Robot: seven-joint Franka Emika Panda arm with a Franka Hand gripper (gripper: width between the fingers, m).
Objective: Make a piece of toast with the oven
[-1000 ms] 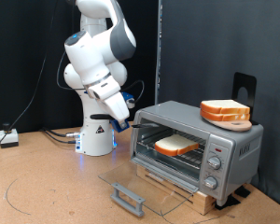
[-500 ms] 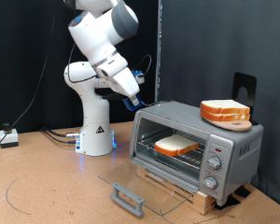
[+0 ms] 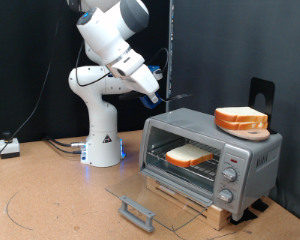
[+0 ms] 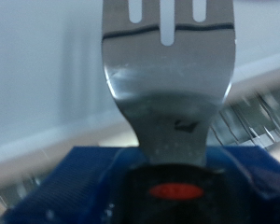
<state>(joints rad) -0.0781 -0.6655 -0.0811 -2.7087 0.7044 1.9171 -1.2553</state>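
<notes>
The piece of toast (image 3: 190, 155) lies flat on the wire rack inside the oven (image 3: 245, 150), seen through the open front. The oven's glass door (image 3: 155, 192) is folded down flat, with its grey bar handle (image 3: 137, 212) nearest the exterior view's bottom. My gripper (image 3: 150, 95) hangs above and to the exterior view's left of the oven's top corner, clear of it. It is shut on a slotted metal spatula (image 4: 168, 84) whose thin blade (image 3: 180, 93) points towards the exterior view's right.
A thicker pile of bread slices (image 3: 241, 119) rests on a wooden board on the oven's roof. Two round knobs (image 3: 228, 175) line the oven's side panel. The oven stands on a wooden base. Cables (image 3: 60, 145) trail by the robot's base.
The arm has lifted. The gripper with the spatula rose from beside the oven's open front to above its top corner and shifted towards the exterior view's right. The toast stayed on the rack.
</notes>
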